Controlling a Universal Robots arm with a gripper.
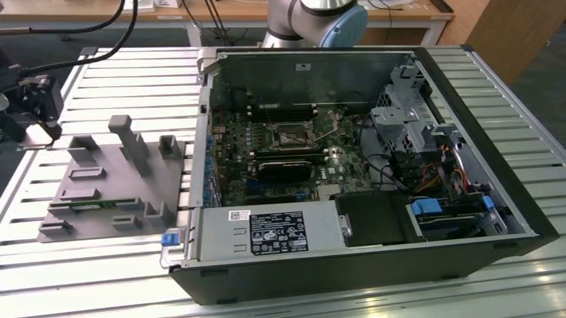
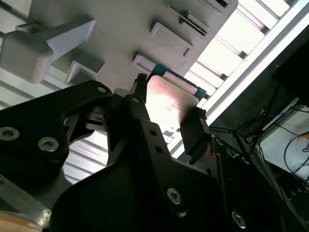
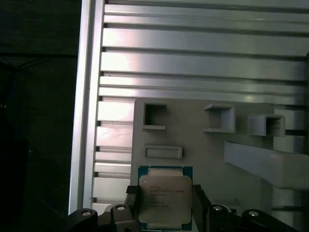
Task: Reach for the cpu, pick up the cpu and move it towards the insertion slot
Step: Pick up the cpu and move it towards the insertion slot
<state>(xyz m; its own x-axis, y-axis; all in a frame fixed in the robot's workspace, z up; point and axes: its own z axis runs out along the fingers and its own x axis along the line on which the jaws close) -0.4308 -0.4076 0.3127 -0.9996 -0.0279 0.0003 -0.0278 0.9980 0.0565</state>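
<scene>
The cpu [image 3: 164,197], a flat square chip with a silvery top and a pale green rim, sits between my gripper's [image 3: 164,205] two black fingers, which are shut on its opposite edges. In the second wrist view the cpu [image 2: 169,104] is held above the grey fixture plate [image 2: 120,29], with the gripper [image 2: 170,99] clamped on it. In the exterior view the gripper [image 1: 34,126] hangs over the slatted table at the far left, beside the grey fixture plate [image 1: 106,192]. The insertion slot [image 1: 289,136], a dark square socket with a metal frame, lies on the green board inside the open computer case, well to the exterior view's right of the gripper.
The grey fixture plate carries upright pegs [image 1: 132,142] and blocks. The open computer case [image 1: 372,265] has raised walls, a black card [image 1: 283,169] just in front of the socket, a power supply [image 1: 265,232] and drive cages [image 1: 407,126]. A slatted metal table [image 1: 132,73] lies under everything.
</scene>
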